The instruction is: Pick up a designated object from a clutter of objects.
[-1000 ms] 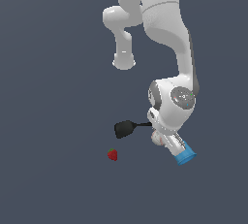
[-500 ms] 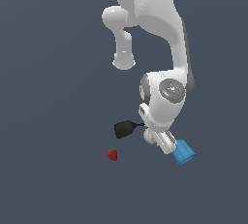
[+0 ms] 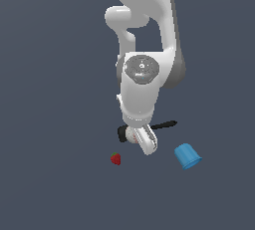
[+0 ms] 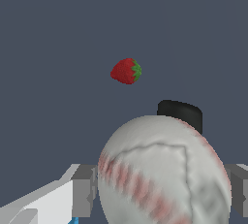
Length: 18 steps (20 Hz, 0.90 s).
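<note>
Under the wrist, centre of the exterior view: item 1, baseball (image 4: 164, 174), white w/ red stitching, sitting between the fingers (image 4: 82, 191) of the hand (image 3: 142, 139). Pads flank it on both sides, so you can log the hand as narrowed around the ball; true contact can't be confirmed from the wrist view, though the ball has moved along with the hand.

Item 2, black spatula (image 3: 162, 124): lies just behind the ball, blade end partly hidden by the hand, handle pointing to the exterior view's right.

Item 3, strawberry (image 3: 116, 159): small, red, apart from the ball toward the exterior view's left.

Item 4, blue cup (image 3: 188, 156): tipped over, well clear to the exterior view's right.

Surface (image 3: 50, 174): plain dark grey.

Progress, est.: approach & grip done. Left for you: keep hold, then finish carrying the ball left. Whether the ball is off the surface yet can't be told.
</note>
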Available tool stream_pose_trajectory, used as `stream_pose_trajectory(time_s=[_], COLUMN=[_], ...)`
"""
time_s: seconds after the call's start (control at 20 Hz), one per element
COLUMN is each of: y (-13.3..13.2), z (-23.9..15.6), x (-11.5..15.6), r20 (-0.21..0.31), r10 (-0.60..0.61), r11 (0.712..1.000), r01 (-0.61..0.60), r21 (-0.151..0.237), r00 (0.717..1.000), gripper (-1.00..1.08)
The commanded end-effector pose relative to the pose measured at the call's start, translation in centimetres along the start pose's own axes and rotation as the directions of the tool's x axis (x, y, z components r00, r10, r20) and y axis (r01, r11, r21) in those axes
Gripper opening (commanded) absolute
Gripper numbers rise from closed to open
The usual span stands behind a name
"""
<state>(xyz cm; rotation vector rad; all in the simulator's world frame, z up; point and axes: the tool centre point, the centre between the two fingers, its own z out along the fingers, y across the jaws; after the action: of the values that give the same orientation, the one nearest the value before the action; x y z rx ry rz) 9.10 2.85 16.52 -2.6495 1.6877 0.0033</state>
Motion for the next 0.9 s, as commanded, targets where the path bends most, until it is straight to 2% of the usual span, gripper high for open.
stream_pose_trajectory(time_s=[0.0, 0.85], y=[0.8, 5.0], z=[-2.3, -15.5], x=[2.4, 17.3], r20=[0.0, -0.001], r10=[-0.001, -0.001], r11=[1.0, 1.0], r01=[0.001, 0.001], r21=[0.002, 0.001], r00=[1.0, 1.0], gripper=[-1.0, -1.0])
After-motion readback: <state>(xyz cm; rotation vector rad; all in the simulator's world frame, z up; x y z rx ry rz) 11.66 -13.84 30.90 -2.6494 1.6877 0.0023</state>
